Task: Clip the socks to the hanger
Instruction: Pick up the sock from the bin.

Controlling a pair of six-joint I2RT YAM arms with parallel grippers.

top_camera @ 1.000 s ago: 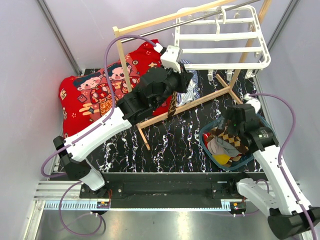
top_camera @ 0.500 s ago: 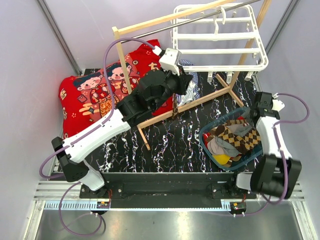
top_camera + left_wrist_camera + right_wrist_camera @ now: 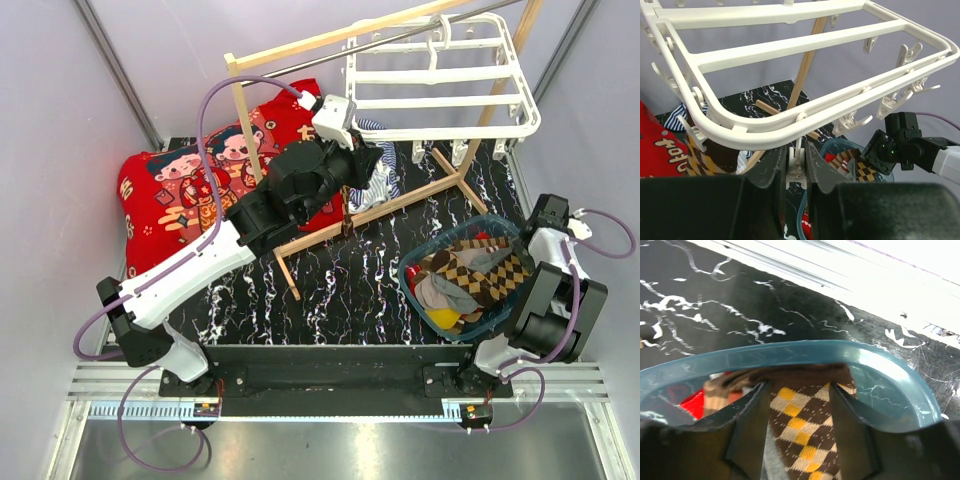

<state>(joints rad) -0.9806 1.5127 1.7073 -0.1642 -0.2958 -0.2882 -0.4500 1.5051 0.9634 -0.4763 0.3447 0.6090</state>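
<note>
Socks (image 3: 470,272) of soft fabric, some in a brown, yellow and tan diamond check and some plain grey, lie heaped in a translucent blue plastic basket (image 3: 790,352) at the right of the black marble-patterned table (image 3: 340,290). One more checkered sock (image 3: 707,157) hangs under the near corner of the large white plastic grid hanger (image 3: 790,47), which hangs from a light wooden pole rack (image 3: 330,35). We cannot tell whether a peg holds that sock. The right gripper (image 3: 799,386) hovers inside the basket, its fingers half open and closing on either side of a checkered sock and grasping nothing. The left gripper (image 3: 796,150) reaches up under the hanger's rim, its fingers drawn close on a small white clip peg (image 3: 796,167), pinching it. We judge that the step in hand is fetching the next sock. To do it well, we would lower the right fingers onto one end of the top sock, take a single sock and not the heap, and lift it clear of the basket rim. The left should squeeze the peg steadily without pulling, since the hanger looks free to swing.
</note>
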